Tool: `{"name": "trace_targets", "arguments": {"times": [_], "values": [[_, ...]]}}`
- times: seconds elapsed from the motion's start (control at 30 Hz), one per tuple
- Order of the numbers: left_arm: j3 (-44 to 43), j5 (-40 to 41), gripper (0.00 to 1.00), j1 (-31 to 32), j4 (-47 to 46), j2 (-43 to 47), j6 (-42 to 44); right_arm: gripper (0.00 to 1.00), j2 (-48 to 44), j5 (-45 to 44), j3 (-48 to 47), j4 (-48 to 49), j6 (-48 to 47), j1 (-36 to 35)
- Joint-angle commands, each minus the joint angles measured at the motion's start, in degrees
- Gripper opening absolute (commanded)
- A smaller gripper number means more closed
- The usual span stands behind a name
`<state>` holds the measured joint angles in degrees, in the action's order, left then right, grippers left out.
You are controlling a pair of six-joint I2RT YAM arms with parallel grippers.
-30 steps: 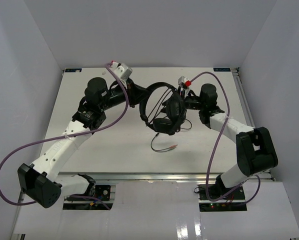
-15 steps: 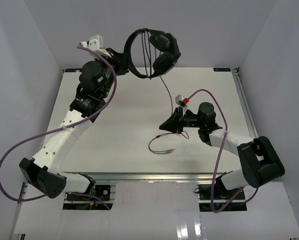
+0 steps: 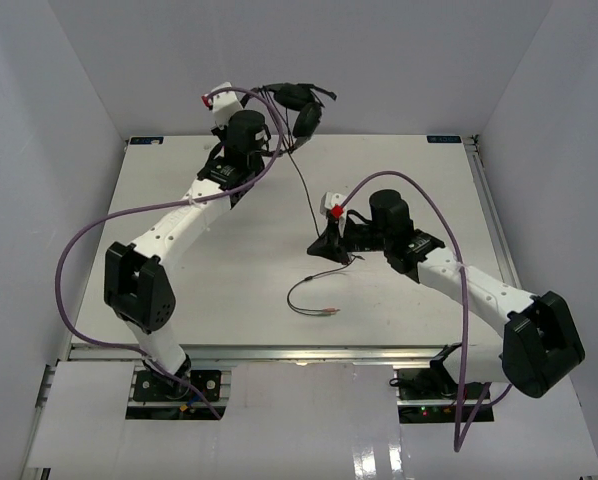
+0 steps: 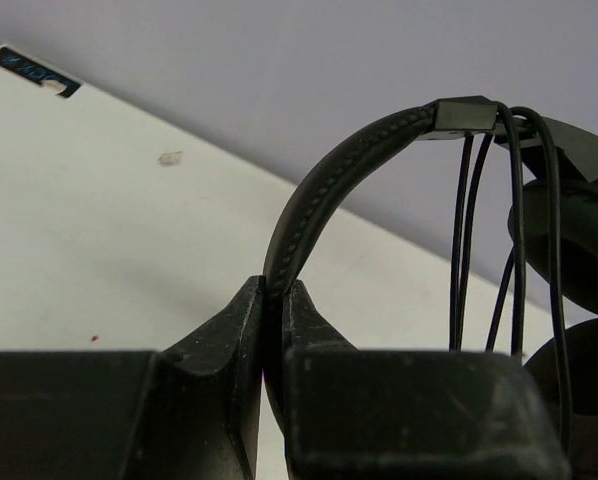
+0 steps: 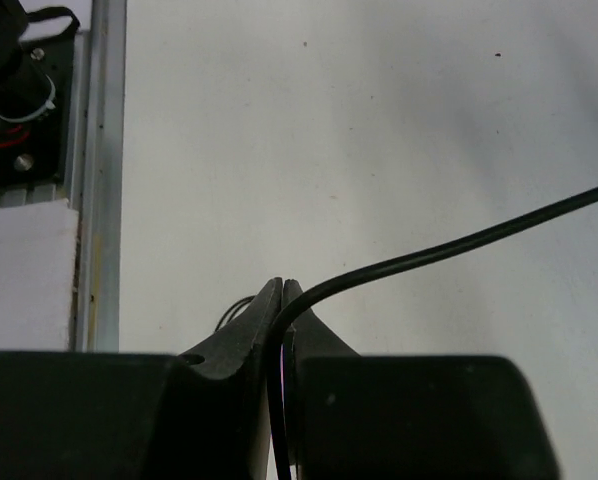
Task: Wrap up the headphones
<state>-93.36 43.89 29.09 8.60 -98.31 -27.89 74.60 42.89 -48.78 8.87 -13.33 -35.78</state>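
Black over-ear headphones [image 4: 314, 190]: headband stitched, leather-like, matt. Thin black cable [image 5: 459, 243]: smooth, faint sheen. White table [image 5: 379, 120]: matt, smooth. Grey edge rail [image 5: 101, 150]: brushed metal.

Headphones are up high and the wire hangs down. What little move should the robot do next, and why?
Probably swing the right jaws, shut on the cable, up around the headphones for another loop: the left jaws grip the headband, some strands already cross it, and slack trails on the table.
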Motion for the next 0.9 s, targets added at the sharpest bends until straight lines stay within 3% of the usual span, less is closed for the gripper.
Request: {"name": "trace_targets", "arguments": {"times": [0.0,0.13,0.3,0.43,0.6,0.73,0.87], "values": [[3.8,3.8,0.00,-0.9,-5.6,-0.2,8.4,0.08,-2.3,-11.7,-8.8,-18.8,-14.6,-3.1],[10.7,-8.3,0.00,-0.4,-6.0,0.9,16.1,0.08,-2.4,-29.2,-17.3,-25.3,-26.7,-3.9],[28.6,-28.6,0.00,0.5,-10.5,9.8,27.4,0.08,-2.5,-48.0,-19.6,-20.6,-38.5,-3.7],[37.5,-43.8,0.00,0.5,-12.1,18.8,33.4,0.08,-0.5,-51.9,-19.3,-14.2,-40.3,-2.6],[39.7,-63.3,0.00,0.5,-8.8,25.3,35.6,0.08,4.4,-47.6,-19.7,-11.3,-35.5,1.1],[40.7,-77.0,0.00,0.5,-8.0,29.7,35.1,0.09,7.3,-32.1,-20.0,-11.8,-27.5,7.9],[40.4,-81.7,0.00,0.5,-12.6,33.3,30.1,0.10,8.6,-16.6,-18.4,-11.6,-19.7,13.5]]}}
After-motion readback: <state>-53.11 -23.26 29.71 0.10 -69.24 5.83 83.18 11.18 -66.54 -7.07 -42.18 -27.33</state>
